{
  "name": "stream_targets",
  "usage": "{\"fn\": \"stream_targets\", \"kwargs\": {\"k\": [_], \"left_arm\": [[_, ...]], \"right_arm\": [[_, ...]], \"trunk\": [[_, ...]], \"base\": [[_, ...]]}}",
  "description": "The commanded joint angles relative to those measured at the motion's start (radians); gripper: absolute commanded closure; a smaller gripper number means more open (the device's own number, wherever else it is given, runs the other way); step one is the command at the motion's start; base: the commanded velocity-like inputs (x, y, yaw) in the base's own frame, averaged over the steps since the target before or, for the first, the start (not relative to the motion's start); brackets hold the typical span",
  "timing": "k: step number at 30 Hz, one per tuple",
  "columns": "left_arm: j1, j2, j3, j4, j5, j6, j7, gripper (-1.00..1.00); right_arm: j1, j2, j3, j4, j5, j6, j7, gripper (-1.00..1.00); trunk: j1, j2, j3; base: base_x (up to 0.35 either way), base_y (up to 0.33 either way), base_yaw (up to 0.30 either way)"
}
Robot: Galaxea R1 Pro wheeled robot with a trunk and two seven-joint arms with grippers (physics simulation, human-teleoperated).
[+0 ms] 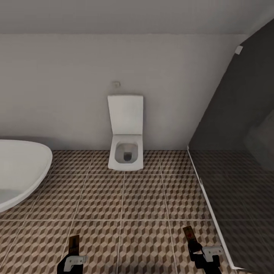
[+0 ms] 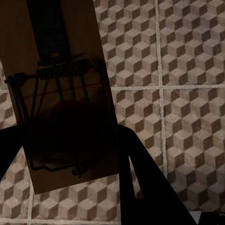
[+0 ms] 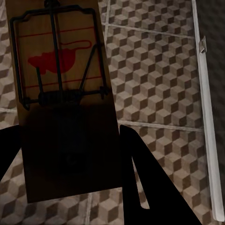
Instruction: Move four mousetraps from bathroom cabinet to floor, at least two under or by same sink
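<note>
A: Any writing or brand on the boards?

B: None I can read. The flat tan wooden mousetrap in the right hand (image 3: 70,154) bears a red rodent-shaped mark and thin red lines under its dark wire frame; I call it the right mousetrap (image 3: 61,93). The other flat tan wooden board with dark wire, the left mousetrap (image 2: 61,108), lies in shadow, with only a faint red line showing.

A: How do the hands stand?

B: Each is clenched on its board. In the head view the left hand (image 1: 71,262) grips the left mousetrap at the lower edge, and the right hand grips its own, both boards pointing forward above the floor.

A: And the floor?

B: The bathroom floor of large square tiles with a brown, beige and white cube pattern (image 1: 144,201) has pale grout lines and runs to a plain pale wall (image 1: 57,87).

A: What else is in the room?

B: A white square-bowled toilet with its lid raised (image 1: 125,148) stands against that wall, straight ahead. The rounded rim of a white bathtub (image 1: 19,171) sits on the robot's left. On the right, a dark glass panel in a pale frame (image 1: 236,152) rises from the tiles, with the right hand near its base.
</note>
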Motion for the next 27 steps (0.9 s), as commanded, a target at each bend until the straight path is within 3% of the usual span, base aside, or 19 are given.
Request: {"fn": "stream_targets", "kwargs": {"k": [1, 9, 16, 27], "left_arm": [[-0.001, 0.000, -0.009, 0.004, 0.005, -0.005, 0.000, 1.00], [-0.001, -0.001, -0.009, 0.004, 0.005, -0.004, 0.000, 1.00], [-0.001, -0.001, -0.009, -0.001, 0.004, 0.135, -0.004, 1.00], [-0.001, -0.001, -0.010, 0.001, 0.004, 0.156, -0.008, 1.00]], "right_arm": [[-0.001, 0.000, 0.009, 0.001, -0.011, -0.003, 0.001, 1.00], [-0.001, -0.001, 0.008, 0.001, -0.011, 0.000, 0.002, 1.00], [-0.001, 0.007, 0.010, 0.000, -0.012, -0.002, 0.003, 1.00], [-0.001, 0.021, 0.009, 0.000, -0.011, -0.004, 0.003, 1.00]], "trunk": [[0.001, -0.002, -0.001], [0.001, -0.002, -0.001], [0.001, -0.002, -0.001], [0.001, -0.002, -0.001]], "base": [[0.039, 0.001, 0.000], [0.008, 0.000, 0.000], [0.000, 0.000, 0.000], [0.000, 0.000, 0.000]]}}
